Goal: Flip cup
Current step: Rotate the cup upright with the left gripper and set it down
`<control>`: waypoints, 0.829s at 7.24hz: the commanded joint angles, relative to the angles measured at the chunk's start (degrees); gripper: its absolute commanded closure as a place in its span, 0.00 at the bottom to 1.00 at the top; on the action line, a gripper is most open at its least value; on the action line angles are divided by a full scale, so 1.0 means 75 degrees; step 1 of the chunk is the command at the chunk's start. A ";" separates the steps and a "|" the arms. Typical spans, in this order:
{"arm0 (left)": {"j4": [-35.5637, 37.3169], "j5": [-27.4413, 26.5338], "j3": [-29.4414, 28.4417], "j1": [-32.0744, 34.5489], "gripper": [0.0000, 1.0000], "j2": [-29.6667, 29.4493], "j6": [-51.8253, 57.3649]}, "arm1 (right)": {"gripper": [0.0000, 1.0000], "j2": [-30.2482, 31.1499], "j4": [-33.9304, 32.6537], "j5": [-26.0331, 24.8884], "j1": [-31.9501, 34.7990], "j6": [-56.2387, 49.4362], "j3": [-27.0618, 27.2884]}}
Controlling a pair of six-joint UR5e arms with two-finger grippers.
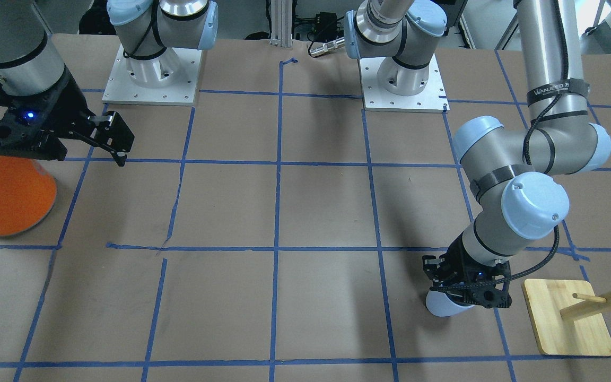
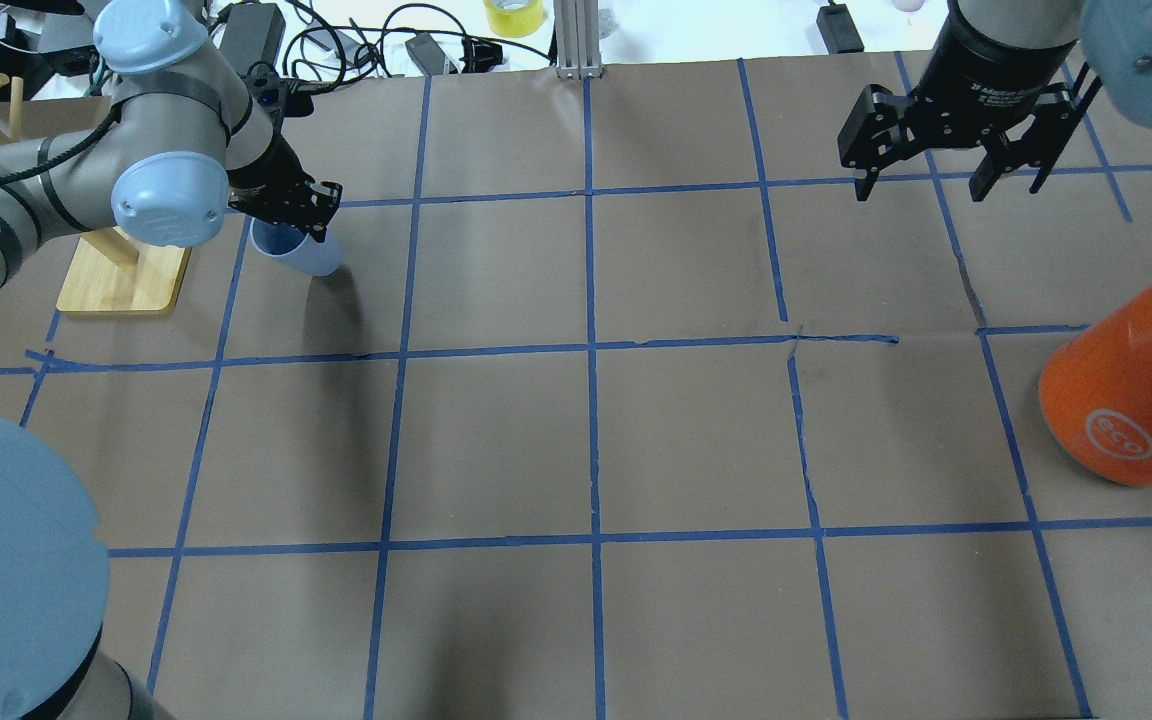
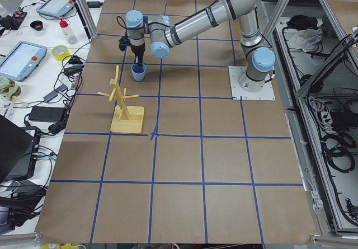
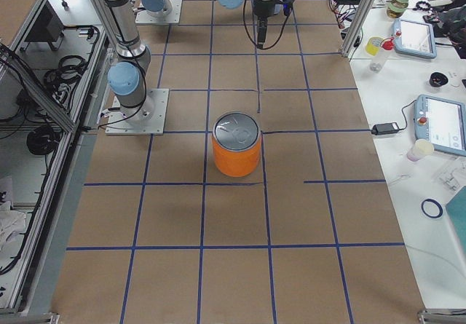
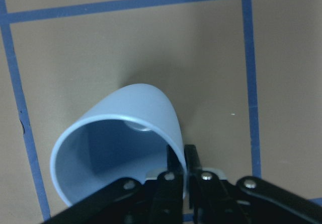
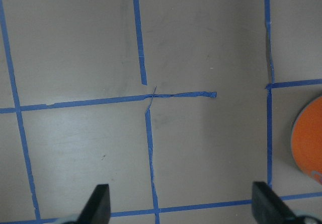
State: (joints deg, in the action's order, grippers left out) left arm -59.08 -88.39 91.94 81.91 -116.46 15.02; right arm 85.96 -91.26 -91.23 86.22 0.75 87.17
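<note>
The pale blue cup (image 2: 304,254) is at the far left of the table, upright, with its darker inside facing my left wrist camera (image 5: 118,148). My left gripper (image 2: 288,222) is shut on the cup's rim, one finger inside and one outside (image 5: 193,166). The cup's base is at or just above the paper; I cannot tell which. The cup also shows in the front-facing view (image 1: 445,305) and the exterior left view (image 3: 137,73). My right gripper (image 2: 921,188) is open and empty, hanging above the far right of the table (image 6: 183,206).
A large orange can (image 2: 1126,405) with a silver top stands at the right edge, also in the front-facing view (image 1: 8,196). A wooden peg rack on a bamboo base (image 2: 121,278) stands just left of the cup. Blue tape lines grid the brown paper.
</note>
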 commanded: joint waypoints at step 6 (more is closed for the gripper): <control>-0.2479 -0.0179 -0.0715 0.1030 0.21 0.1999 -0.0116 | 0.00 0.0000 0.0004 -0.0001 0.0000 0.0005 0.0002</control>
State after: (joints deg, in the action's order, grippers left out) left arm -73.45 -89.30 87.71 87.26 -105.95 14.43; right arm 85.96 -91.23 -91.23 86.22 0.79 87.19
